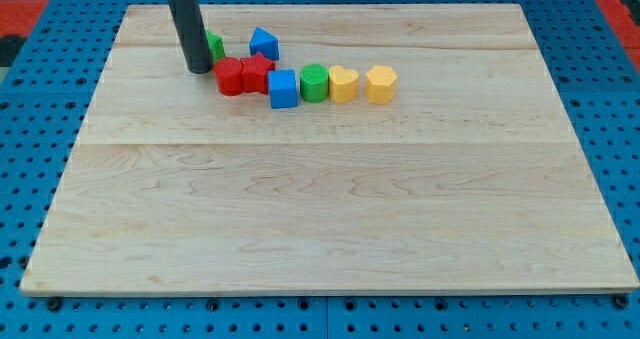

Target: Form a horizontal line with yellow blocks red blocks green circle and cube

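My tip rests on the board near the view's top left, just left of a red round block. A green block sits partly hidden behind the rod. A red star-shaped block touches the red round block on its right. A blue cube lies right of and slightly below it. A green circle, a yellow heart-like block and a yellow hexagon-like block follow in a row toward the view's right. A blue block sits above the red star.
The wooden board lies on a blue perforated table. All blocks are clustered in the upper left-centre part of the board.
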{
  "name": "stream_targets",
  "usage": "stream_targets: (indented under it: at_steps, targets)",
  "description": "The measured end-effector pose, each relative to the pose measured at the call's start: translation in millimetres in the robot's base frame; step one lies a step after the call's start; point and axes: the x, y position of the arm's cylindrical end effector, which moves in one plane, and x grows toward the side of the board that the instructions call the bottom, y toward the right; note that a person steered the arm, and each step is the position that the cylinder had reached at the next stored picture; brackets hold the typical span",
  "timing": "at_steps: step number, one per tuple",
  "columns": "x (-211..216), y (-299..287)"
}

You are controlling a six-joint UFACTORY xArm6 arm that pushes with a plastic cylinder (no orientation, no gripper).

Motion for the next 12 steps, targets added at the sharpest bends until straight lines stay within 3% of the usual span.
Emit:
stream_targets:
  at_steps: [2, 5, 6, 7, 11, 12]
  targets:
    - [-20.4, 70.4]
    - [-11.5, 48.8]
    - [-36.2, 62.8]
    - [-25.6, 108.3]
    - [10.3, 67.3]
    - [-2.5, 64.9]
